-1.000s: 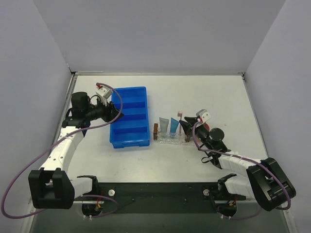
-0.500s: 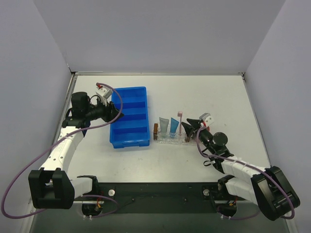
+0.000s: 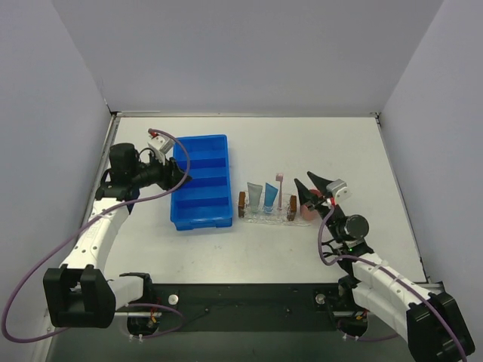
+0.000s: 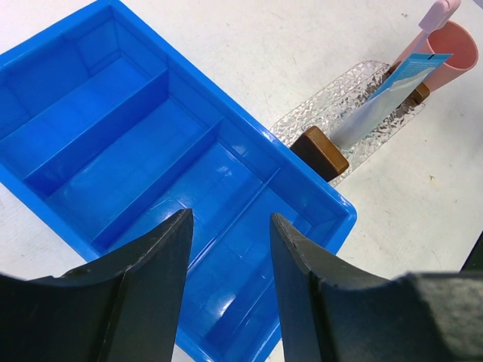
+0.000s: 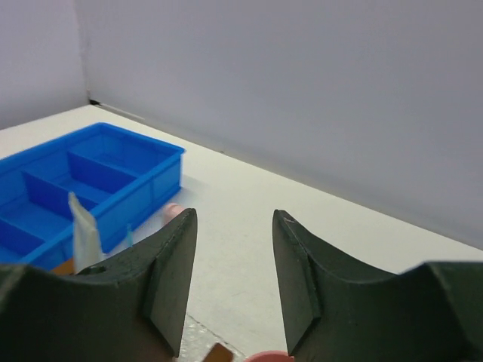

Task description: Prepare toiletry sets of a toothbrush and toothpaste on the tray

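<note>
The clear glittery tray (image 3: 266,216) with a brown block (image 3: 242,204) at each short end sits right of the blue bin. In it are a pale grey-blue toothpaste tube (image 3: 255,195), a brighter blue tube (image 3: 270,197) and the pink-lilac toothbrush (image 3: 278,188), whose head reaches past the far edge. My right gripper (image 3: 309,183) is open and empty, raised just right of the tray. My left gripper (image 3: 181,170) is open and empty above the bin's left side. The left wrist view shows the tray (image 4: 324,113), a tube (image 4: 389,90) and the toothbrush (image 4: 435,16).
The blue compartmented bin (image 3: 202,181) lies left of the tray, and its compartments (image 4: 113,151) look empty. A round pink cup (image 3: 308,210) stands at the tray's right end, under my right gripper (image 5: 230,226). Grey walls enclose the table.
My right gripper has drawn back to the right and risen away from the tray, uncovering the pink cup. The left arm and the tray's contents have not moved.
</note>
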Robot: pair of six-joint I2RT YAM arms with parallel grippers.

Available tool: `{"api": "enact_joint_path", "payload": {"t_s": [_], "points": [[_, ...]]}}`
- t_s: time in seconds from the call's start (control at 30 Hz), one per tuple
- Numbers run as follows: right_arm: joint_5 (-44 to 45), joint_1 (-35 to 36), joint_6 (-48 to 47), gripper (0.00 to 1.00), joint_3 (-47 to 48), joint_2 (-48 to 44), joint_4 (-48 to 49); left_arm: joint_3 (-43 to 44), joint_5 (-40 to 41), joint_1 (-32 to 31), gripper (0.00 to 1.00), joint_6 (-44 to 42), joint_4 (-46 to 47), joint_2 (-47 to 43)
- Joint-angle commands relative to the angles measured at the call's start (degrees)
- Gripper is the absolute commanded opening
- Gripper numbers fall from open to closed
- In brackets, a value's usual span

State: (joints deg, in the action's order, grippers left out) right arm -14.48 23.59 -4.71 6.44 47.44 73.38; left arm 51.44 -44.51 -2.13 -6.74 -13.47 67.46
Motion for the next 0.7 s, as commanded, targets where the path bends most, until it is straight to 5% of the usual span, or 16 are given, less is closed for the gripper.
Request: {"api": "enact_joint_path", "payload": {"t_s": [0.0,0.2,0.53,0.67], "points": [[9.4,-1.6,-5.3,0.41,5.1,0.6,8.4,0.9,1.7,0.2,0.55,-0.7,1.3,-2.2],[21.3,-3.0,-11.5,0.48,14.5,2.8,-1.9,1.9,6.5,0.2,0.55,-0.9,2.6,-3.9],[30.4,-8.5,-11.5,0.61,36.2,5.4,-37.3,2.3,19.5,1.0,0.57,6.5,10.3,-6.4],[37.6,-8.9,-12.3,0.80,39.2,3.4,-43.6,2.4,25.5,1.3,0.63,9.2,12.2,-7.3]]}}
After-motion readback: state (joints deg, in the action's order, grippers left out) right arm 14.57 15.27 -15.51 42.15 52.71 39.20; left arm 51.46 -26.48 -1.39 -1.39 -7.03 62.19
